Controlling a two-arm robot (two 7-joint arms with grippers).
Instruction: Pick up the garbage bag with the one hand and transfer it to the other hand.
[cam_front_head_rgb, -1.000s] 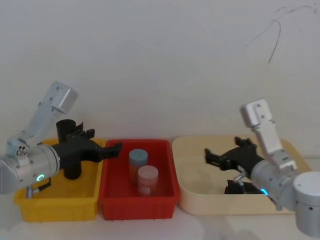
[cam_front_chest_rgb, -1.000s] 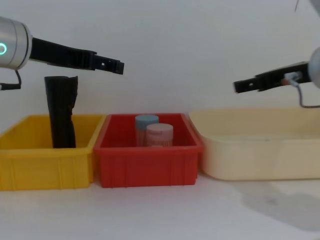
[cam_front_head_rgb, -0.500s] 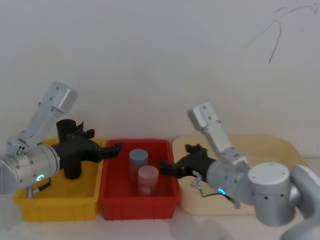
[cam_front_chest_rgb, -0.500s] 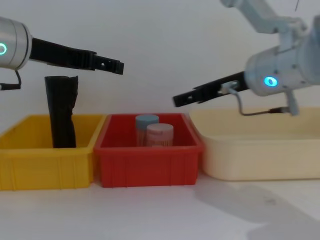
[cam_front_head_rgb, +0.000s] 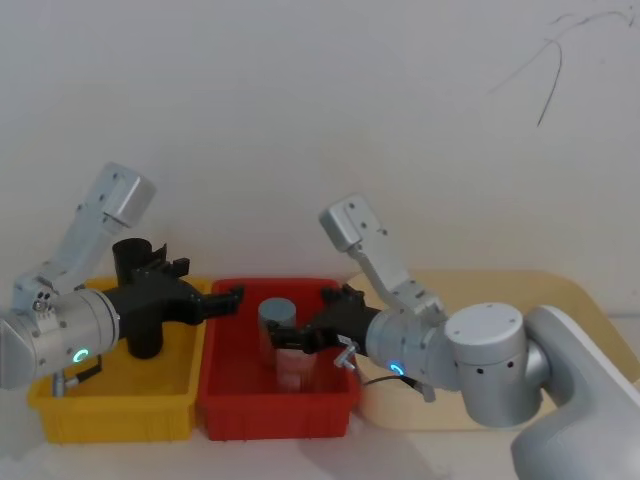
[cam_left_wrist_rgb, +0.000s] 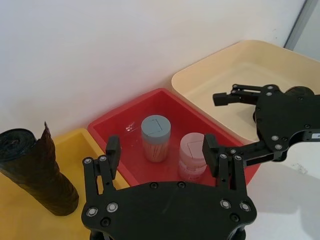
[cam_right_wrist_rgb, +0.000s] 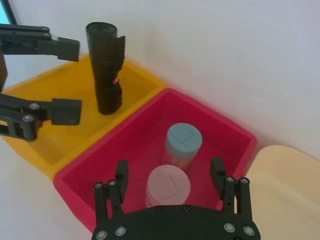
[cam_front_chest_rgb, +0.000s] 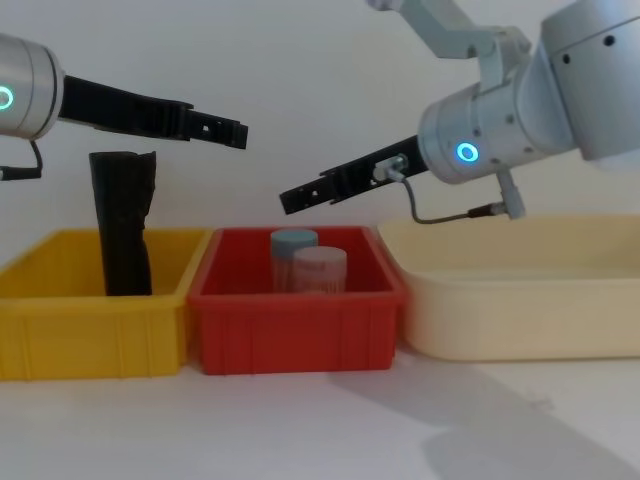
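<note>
The garbage bag is in view. The one hand, my left gripper (cam_front_head_rgb: 226, 297) (cam_front_chest_rgb: 236, 135) (cam_left_wrist_rgb: 161, 150), hangs open above the seam between the yellow bin (cam_front_head_rgb: 110, 412) and the red bin (cam_front_head_rgb: 232, 402), holding nothing. The other hand, my right gripper (cam_front_head_rgb: 281, 336) (cam_front_chest_rgb: 291, 200) (cam_right_wrist_rgb: 169, 172), hovers open over the red bin, just above two jars. A slim black roll (cam_front_head_rgb: 141, 312) (cam_front_chest_rgb: 122, 225) (cam_right_wrist_rgb: 105, 70) with a ragged, flared top stands upright in the yellow bin, behind and below the left gripper's fingers.
A blue-lidded jar (cam_right_wrist_rgb: 183, 141) and a pink-lidded jar (cam_right_wrist_rgb: 168, 186) stand in the red bin. A wide cream tray (cam_front_head_rgb: 530, 290) (cam_front_chest_rgb: 520, 300) lies to the right of it. A white wall rises close behind the bins.
My right arm has swung left, from over the cream tray to above the red bin and its jars. The left gripper and the black roll have not moved.
</note>
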